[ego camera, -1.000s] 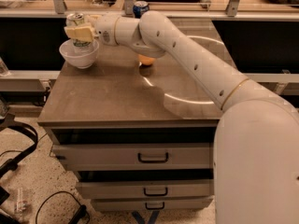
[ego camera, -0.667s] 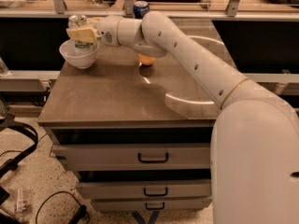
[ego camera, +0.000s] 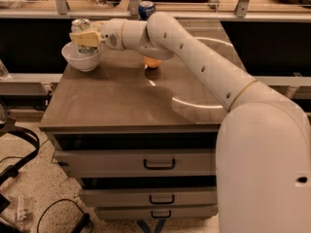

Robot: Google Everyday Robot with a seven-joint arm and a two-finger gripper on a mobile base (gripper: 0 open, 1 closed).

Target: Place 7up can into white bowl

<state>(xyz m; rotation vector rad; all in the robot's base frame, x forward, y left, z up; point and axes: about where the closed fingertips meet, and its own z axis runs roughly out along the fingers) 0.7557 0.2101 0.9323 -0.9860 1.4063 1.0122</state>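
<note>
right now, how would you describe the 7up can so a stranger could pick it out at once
On the grey-brown drawer cabinet, a white bowl sits at the far left corner. The 7up can stands upright in it, between the fingers of the opening gripper. It is silver-white with green lettering, unlike the dark blue can at the back of the cabinet top.

No legible text; gripper (ego camera: 84, 37) releases 7up can (ego camera: 80, 24) at white bowl (ego camera: 82, 62).
</note>
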